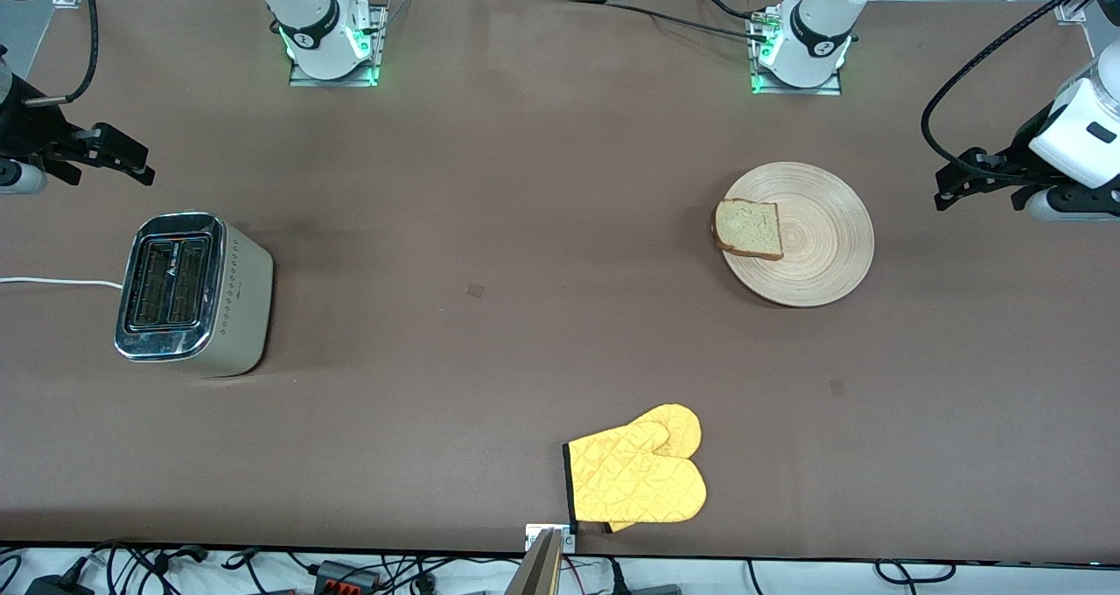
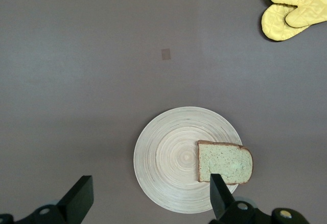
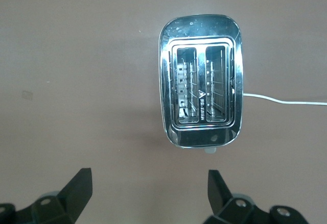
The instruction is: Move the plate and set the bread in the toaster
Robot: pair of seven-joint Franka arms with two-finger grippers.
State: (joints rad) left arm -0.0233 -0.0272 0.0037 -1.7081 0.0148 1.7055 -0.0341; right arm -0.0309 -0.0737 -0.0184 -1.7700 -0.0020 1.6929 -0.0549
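Note:
The pale wooden plate [image 1: 822, 271] lies toward the left arm's end of the table. The bread [image 1: 749, 228] lies flat on the plate's edge that faces the right arm's end. The toaster [image 1: 188, 293] stands toward the right arm's end, with both slots facing up and empty. My left gripper [image 1: 958, 179] is open and empty, up in the air over the table's end beside the plate. Its wrist view shows the plate [image 2: 163, 157] and bread [image 2: 225, 163] below the gripper [image 2: 149, 183]. My right gripper [image 1: 122, 153] is open and empty, up over the table beside the toaster [image 3: 200, 96].
A yellow oven mitt [image 1: 639, 472] lies near the table's front edge, nearer the front camera than the plate; it also shows in the left wrist view [image 2: 291, 4]. The toaster's white cord [image 1: 52, 282] runs off the right arm's end of the table.

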